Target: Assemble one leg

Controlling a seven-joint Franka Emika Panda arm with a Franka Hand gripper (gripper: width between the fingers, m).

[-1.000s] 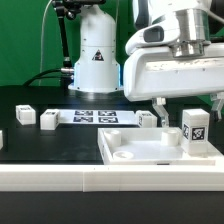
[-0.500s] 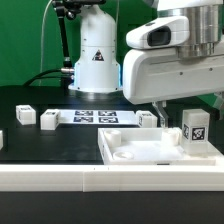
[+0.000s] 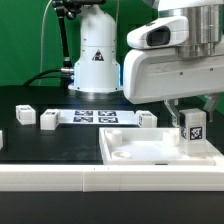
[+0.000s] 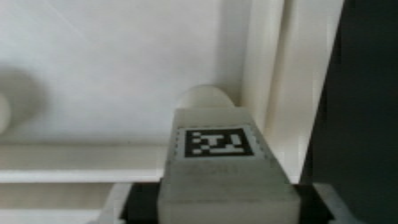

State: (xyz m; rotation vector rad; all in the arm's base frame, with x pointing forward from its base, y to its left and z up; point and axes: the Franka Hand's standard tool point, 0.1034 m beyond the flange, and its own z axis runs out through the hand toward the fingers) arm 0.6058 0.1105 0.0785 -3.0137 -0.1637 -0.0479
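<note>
- The gripper (image 3: 193,118) has barely shifted in the exterior view since the earlier frame. The leg (image 3: 195,128) now stands upright between its fingers, on the white square piece (image 3: 140,152).
- Both views show the fingers (image 4: 139,203) close alongside the leg (image 4: 217,150). Whether they pinch it cannot be told.

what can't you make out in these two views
leg base: in the exterior view it is hidden behind the square piece's rim; in the wrist view the leg's own body covers it.
gripper grip on the leg: fingertips cut off by the wrist view's edge, too small in the exterior view.
small part at the exterior view's left: too small to identify.
</note>
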